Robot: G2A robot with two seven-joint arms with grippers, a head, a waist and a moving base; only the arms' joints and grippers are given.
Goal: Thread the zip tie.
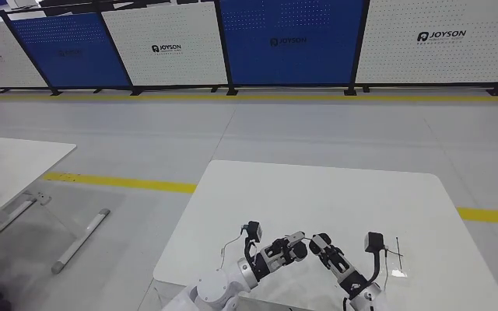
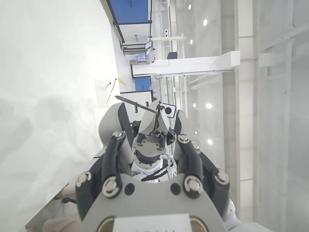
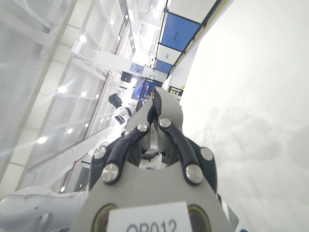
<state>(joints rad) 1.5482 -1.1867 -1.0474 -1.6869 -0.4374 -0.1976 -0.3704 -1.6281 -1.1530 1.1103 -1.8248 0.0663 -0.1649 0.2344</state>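
My right gripper (image 1: 317, 243) (image 3: 154, 98) hangs just above the white table (image 1: 311, 194) near its front edge. It is shut on a thin black zip tie (image 2: 135, 104), whose free end sticks out sideways past the fingertips. My left gripper (image 1: 296, 247) (image 2: 149, 115) faces it, open. Its two fingers (image 2: 122, 119) stand on either side of the tie's free end, ready to close on it. Another black zip tie (image 1: 398, 250) (image 2: 111, 90) lies flat on the table further right.
A small white tag (image 1: 398, 273) lies by the spare tie. The table's front edge is close under both arms. A second white table (image 1: 23, 163) stands at the left, across a strip of floor. Blue and white panels (image 1: 288, 39) line the back.
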